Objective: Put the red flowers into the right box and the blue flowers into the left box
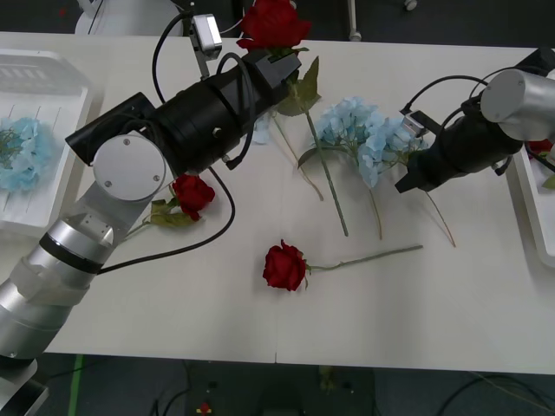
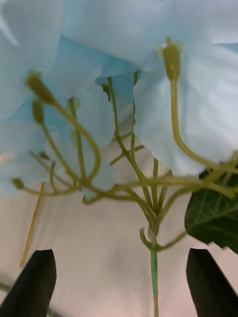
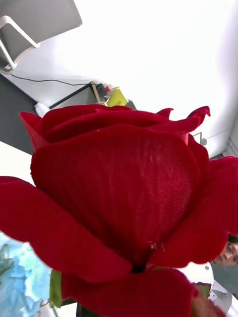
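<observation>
A loose red rose (image 1: 285, 265) lies nearest on the white table (image 1: 173, 303), another (image 1: 192, 194) beside the left arm, and farther back the right gripper (image 1: 406, 184) has its black fingers spread either side of a blue hydrangea (image 1: 364, 139) stem, so I judge it should close low on the stem (below the branching stalks) before lifting toward the left box (image 1: 52, 69), which already holds one blue head (image 1: 22, 152). Farthest, the left gripper (image 1: 276, 61) carries a red rose (image 1: 273, 22) raised; its fingers are shut on the stem just below the bloom, and the right box (image 1: 533, 208) is cut off at the edge.
</observation>
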Controlling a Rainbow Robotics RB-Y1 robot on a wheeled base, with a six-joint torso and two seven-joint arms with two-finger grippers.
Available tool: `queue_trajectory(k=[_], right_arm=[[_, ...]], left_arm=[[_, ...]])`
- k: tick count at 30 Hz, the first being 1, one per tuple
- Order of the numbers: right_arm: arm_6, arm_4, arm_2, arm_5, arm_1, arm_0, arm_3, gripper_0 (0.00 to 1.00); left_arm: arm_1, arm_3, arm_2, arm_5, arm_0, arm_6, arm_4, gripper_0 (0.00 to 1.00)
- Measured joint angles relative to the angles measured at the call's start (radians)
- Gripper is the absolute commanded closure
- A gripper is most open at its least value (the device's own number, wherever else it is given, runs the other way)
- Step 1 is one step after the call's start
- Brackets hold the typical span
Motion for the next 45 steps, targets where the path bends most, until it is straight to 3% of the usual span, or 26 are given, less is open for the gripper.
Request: queue_trajectory(k=[7,15,23,35,45], right_arm=[[0.161,-0.209,-0.002,0.092,-0.077,-0.001,0.0,0.14],[0.192,-0.488,-0.006,0.264,-0.12,0.001,-0.007,0.14],[0.192,-0.676,-0.063,0.266,-0.15,0.103,-0.232,0.14],[0.192,-0.752,-0.138,0.266,-0.148,0.212,-0.38,0.14],[0.192,-0.698,-0.141,0.264,-0.087,0.228,-0.413,0.14]], left_arm=[[-0.027,0.0,-0.065,-0.131,-0.003,0.0,-0.008,1.0],[-0.04,0.0,-0.083,-0.141,-0.005,0.001,-0.008,1.0],[-0.054,0.0,-0.083,-0.15,-0.005,0.001,-0.008,1.0],[-0.054,0.0,-0.083,-0.152,-0.006,0.001,-0.008,1.0],[-0.054,0.0,-0.083,-0.152,-0.006,0.001,-0.008,1.0]])
